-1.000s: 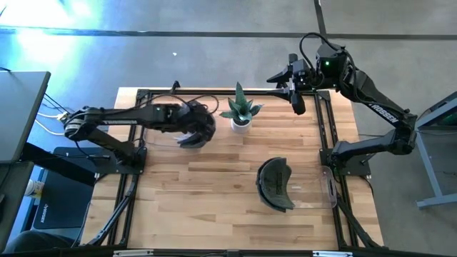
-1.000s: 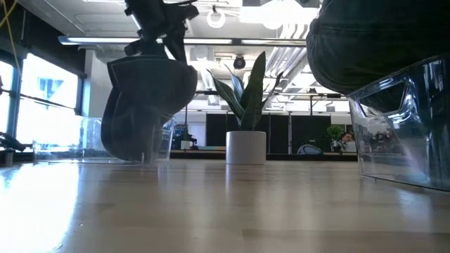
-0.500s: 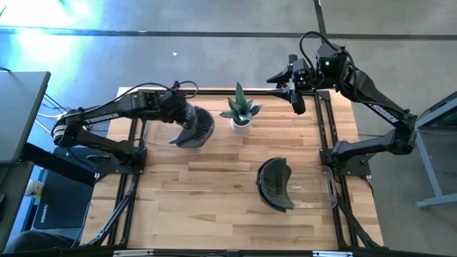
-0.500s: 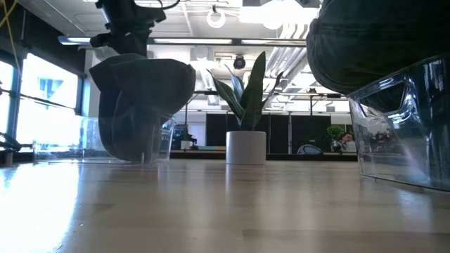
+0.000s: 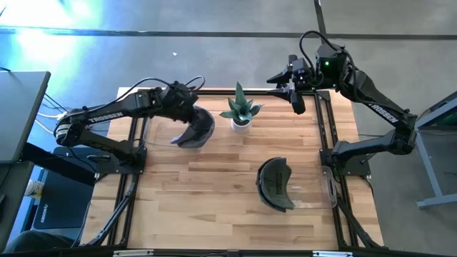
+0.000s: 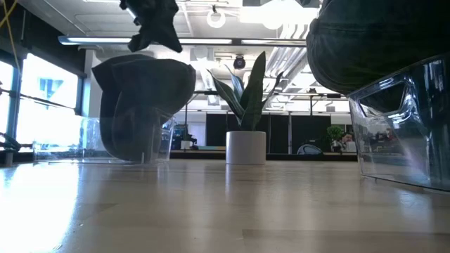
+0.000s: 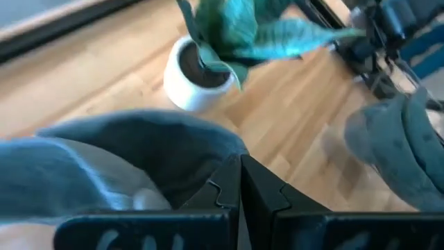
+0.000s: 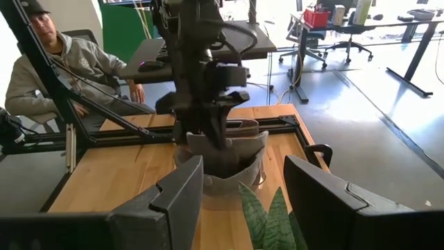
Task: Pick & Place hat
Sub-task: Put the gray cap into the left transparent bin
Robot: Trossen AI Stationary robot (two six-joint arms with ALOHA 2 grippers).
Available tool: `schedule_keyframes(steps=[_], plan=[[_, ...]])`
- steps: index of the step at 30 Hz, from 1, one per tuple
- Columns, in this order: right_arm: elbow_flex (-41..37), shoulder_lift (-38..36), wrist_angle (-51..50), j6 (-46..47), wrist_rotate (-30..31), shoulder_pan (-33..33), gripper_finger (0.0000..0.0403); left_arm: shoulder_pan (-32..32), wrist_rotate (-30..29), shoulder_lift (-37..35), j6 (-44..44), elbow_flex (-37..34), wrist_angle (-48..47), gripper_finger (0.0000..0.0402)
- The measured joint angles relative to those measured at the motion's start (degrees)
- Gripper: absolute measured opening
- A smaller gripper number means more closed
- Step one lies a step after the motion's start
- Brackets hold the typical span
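The left gripper (image 5: 187, 108) is at the far left part of the wooden desk (image 5: 214, 185), just above the dark hat (image 5: 194, 128), and its jaws are pressed fully together; in the left wrist view they close at the soft edge of the hat, but I cannot tell if cloth is really caught between them. The hat sits on a clear plastic stand (image 6: 151, 140), beside the potted plant (image 5: 240, 111). If only a thin fold is pinched, the limp fabric may slip out when lifted, or the light stand may tip. A second hat (image 5: 275, 183) rests on a clear stand (image 5: 325, 189) near the right side. The right gripper (image 5: 294, 84) hovers at the far edge, jaws wide apart and empty.
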Motion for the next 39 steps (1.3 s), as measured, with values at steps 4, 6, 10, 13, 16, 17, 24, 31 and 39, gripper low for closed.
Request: schedule_keyframes(steps=[4, 6, 10, 13, 16, 17, 24, 31, 39], plan=[[0.0, 0.0, 0.0, 0.1, 0.0, 0.0, 0.0197, 0.0, 1.1, -0.5, -0.7, 4.0, -2.7, 0.0007], [0.0, 0.2, 0.1, 0.2, 0.0, 0.0, 0.0197, 0.0, 0.9, -1.1, -0.7, 8.2, -5.9, 0.0007], [0.0, 0.7, 0.1, 0.9, 0.1, 0.0, 0.0196, 1.5, -7.8, -0.6, -6.4, 18.7, -28.3, 0.0002], [0.0, 1.1, 0.2, 1.3, -0.2, 0.1, 0.0195, 4.5, -19.4, 0.3, -15.0, 19.9, -50.9, 0.0001], [0.0, 1.5, 0.2, 1.1, -0.2, 0.2, 0.0195, 5.9, -17.9, -1.6, -13.4, 10.1, -41.1, 0.0000], [0.0, 1.5, 0.1, 1.1, -0.2, 0.2, 0.0195, 6.5, -16.8, -2.0, -13.5, 7.5, -40.5, 0.0000], [0.0, 1.5, 0.1, 2.7, -0.2, 0.2, 0.0194, 8.2, -16.3, -0.7, -13.9, 4.1, -47.7, 0.0000], [0.0, 1.4, 0.2, 2.2, -0.2, 0.1, 0.0194, 9.3, -21.8, -0.6, -12.0, 4.9, -48.6, 0.0000], [0.0, 1.4, 0.2, 1.7, -0.2, 0.2, 0.0194, 13.0, -22.4, -0.6, -2.4, -5.4, -45.3, 0.0000]])
